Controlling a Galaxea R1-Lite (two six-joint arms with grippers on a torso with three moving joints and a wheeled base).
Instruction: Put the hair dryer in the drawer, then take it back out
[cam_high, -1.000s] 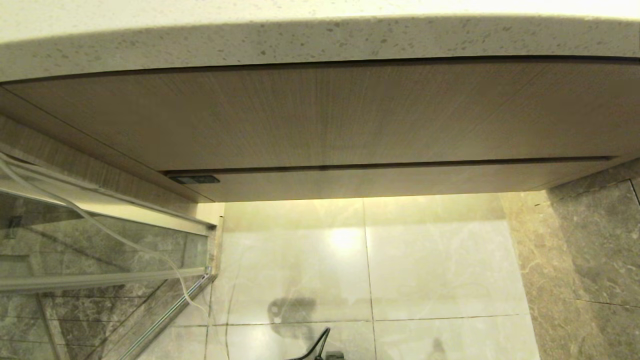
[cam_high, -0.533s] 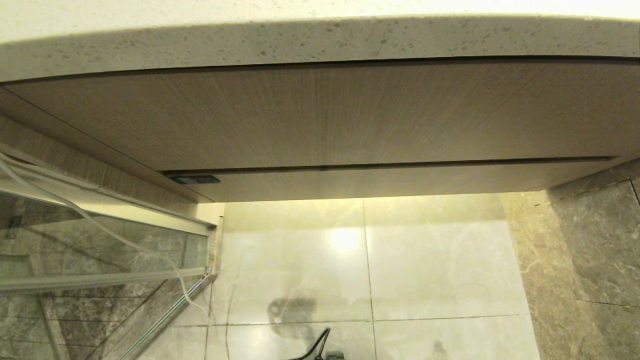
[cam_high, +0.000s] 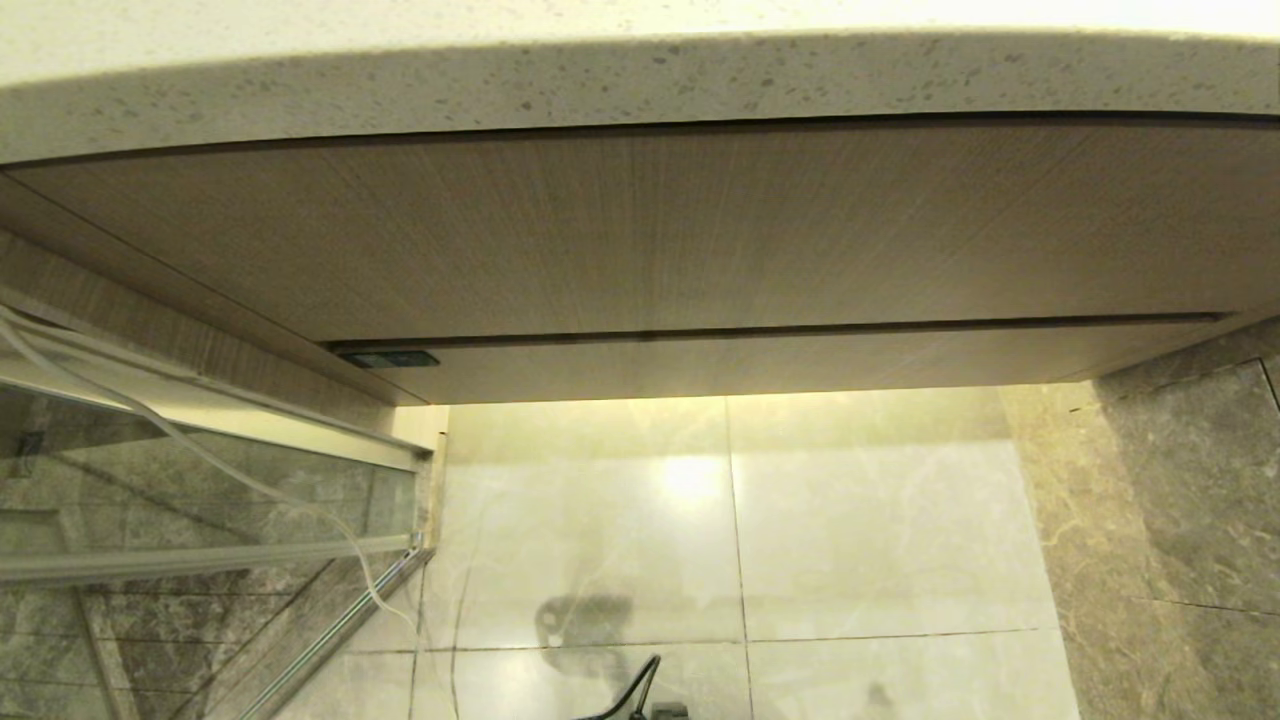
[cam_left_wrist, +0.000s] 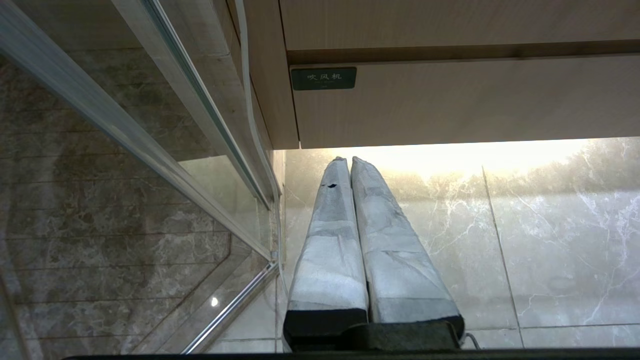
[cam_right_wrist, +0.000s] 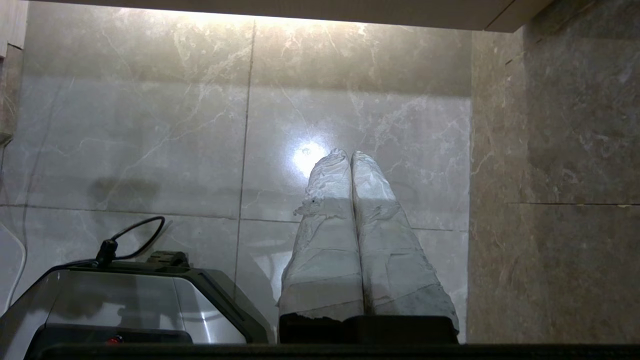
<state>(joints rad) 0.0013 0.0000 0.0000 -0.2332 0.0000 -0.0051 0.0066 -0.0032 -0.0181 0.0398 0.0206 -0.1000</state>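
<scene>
The drawer (cam_high: 800, 360) is closed: only its narrow wood-grain front shows, below a taller wood-grain panel (cam_high: 640, 230), with a small dark label (cam_high: 388, 358) at its left end. The same drawer front (cam_left_wrist: 465, 100) and label (cam_left_wrist: 323, 78) appear in the left wrist view. No hair dryer shows in any view. My left gripper (cam_left_wrist: 347, 161) is shut and empty, low over the floor in front of the drawer's left end. Lower and to the right, my right gripper (cam_right_wrist: 347, 155) is shut and empty above the floor tiles. Neither gripper shows in the head view.
A speckled stone countertop (cam_high: 640, 80) overhangs the panel. A glass shower partition (cam_high: 200, 500) with a metal frame and a thin white cord (cam_high: 250, 480) stands at the left. A brown marble wall (cam_high: 1180, 500) is at the right. My base (cam_right_wrist: 125, 300) sits on pale floor tiles (cam_high: 850, 540).
</scene>
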